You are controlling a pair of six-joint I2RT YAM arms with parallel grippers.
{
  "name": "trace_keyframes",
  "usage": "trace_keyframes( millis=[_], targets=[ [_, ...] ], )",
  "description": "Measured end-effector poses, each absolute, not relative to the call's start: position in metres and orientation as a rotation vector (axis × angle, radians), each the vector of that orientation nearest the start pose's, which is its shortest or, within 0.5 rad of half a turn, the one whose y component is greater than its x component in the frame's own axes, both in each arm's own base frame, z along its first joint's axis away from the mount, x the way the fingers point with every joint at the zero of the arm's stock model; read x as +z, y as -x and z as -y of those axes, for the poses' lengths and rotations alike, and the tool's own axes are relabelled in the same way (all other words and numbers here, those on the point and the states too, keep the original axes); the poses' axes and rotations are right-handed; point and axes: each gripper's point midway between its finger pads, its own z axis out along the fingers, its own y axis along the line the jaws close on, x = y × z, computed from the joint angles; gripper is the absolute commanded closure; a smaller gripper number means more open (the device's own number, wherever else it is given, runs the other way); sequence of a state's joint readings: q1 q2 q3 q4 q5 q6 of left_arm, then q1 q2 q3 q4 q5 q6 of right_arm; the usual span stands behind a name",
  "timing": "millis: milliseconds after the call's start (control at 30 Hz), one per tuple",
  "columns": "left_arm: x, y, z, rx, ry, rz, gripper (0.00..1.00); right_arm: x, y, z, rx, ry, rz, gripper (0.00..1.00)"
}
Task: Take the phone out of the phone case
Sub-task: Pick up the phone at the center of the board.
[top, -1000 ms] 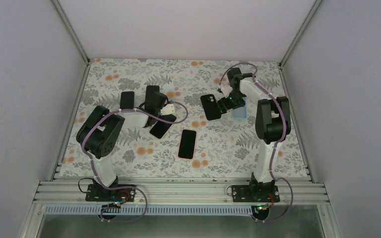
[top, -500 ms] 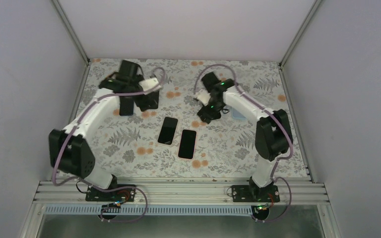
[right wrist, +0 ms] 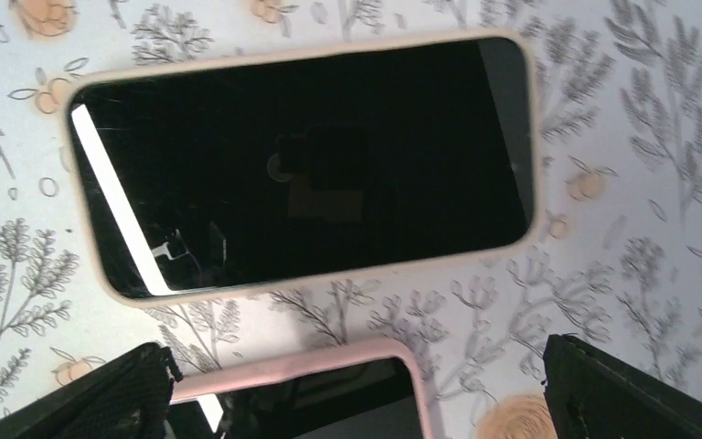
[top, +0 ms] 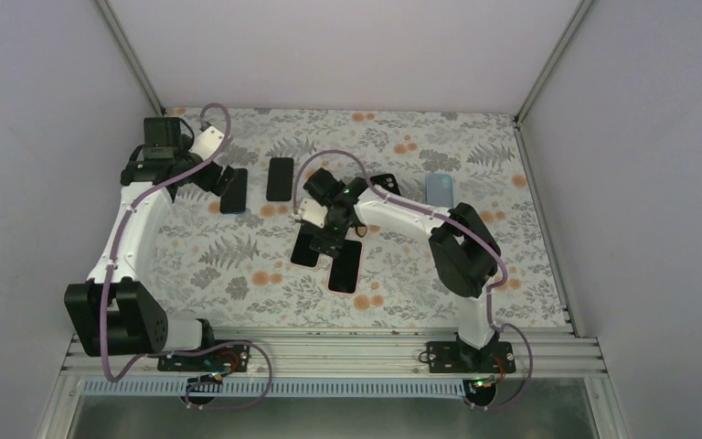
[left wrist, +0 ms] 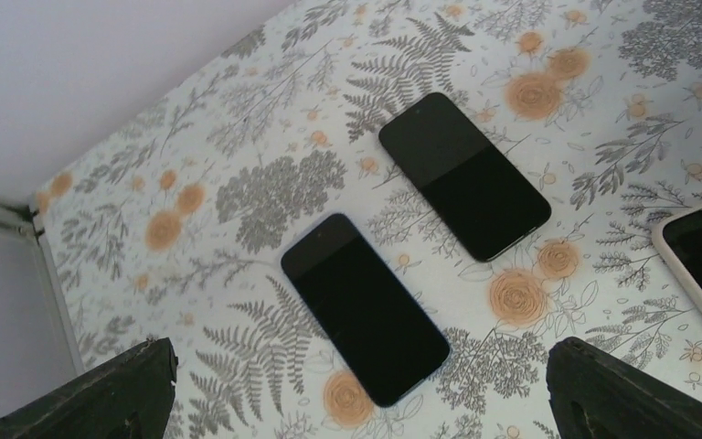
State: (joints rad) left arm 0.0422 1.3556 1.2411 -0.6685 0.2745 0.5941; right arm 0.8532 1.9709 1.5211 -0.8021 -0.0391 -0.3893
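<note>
Phone (top: 233, 191) left of second phone (top: 280, 178), table's (top: 512, 274) far left; third phone (top: 303, 255) left of fourth phone (top: 345, 267), nearer, mid-table.

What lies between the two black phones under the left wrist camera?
Nothing: the left wrist view shows only bare floral table cover between the lower black phone and the upper black phone.

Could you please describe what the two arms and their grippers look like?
Both the left arm and the right arm have white links with bulky black joints and stand on black base plates. A lilac cable runs along each. The left gripper and right gripper have dark, matt, wedge-shaped fingers.
</note>
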Motion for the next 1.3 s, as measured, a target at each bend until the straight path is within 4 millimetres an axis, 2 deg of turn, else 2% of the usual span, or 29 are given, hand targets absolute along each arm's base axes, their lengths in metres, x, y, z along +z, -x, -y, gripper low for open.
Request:
trace_keyframes(
  millis=[133,367,467,633,767,867,933,1033,1300],
  targets=[
    [0.235,-0.376,0.019,-0.009,-0.691,-2.190,0.00,0.058,-0.275,-0.350,0.085,1.721,-2.246,0.00],
    [0.244,-0.373,0.013,-0.020,-0.647,-2.147,0.00,0.023,-0.252,-0.337,-0.022,1.811,-2.231,0.00],
    [0.241,-0.372,0.010,-0.034,-0.633,-2.152,0.00,0.024,-0.248,-0.337,-0.063,1.800,-2.172,0.00],
    [0.242,-0.373,0.007,-0.048,-0.617,-2.149,0.00,0.029,-0.231,-0.330,-0.185,1.809,-2.054,0.00],
    [0.242,-0.373,0.007,-0.063,-0.616,-2.147,0.00,0.032,-0.219,-0.313,-0.257,1.810,-2.008,0.00],
    [0.241,-0.373,0.009,-0.080,-0.619,-2.147,0.00,0.032,-0.212,-0.290,-0.306,1.815,-2.012,0.00],
    [0.239,-0.373,0.011,-0.098,-0.623,-2.148,0.00,0.032,-0.209,-0.276,-0.325,1.816,-2.027,0.00],
    [0.236,-0.374,0.014,-0.133,-0.625,-2.152,0.00,0.031,-0.212,-0.265,-0.328,1.798,-2.060,0.00],
    [0.232,-0.375,0.020,-0.198,-0.617,-2.156,0.00,0.027,-0.232,-0.243,-0.246,1.710,-2.199,0.00]
  ],
)
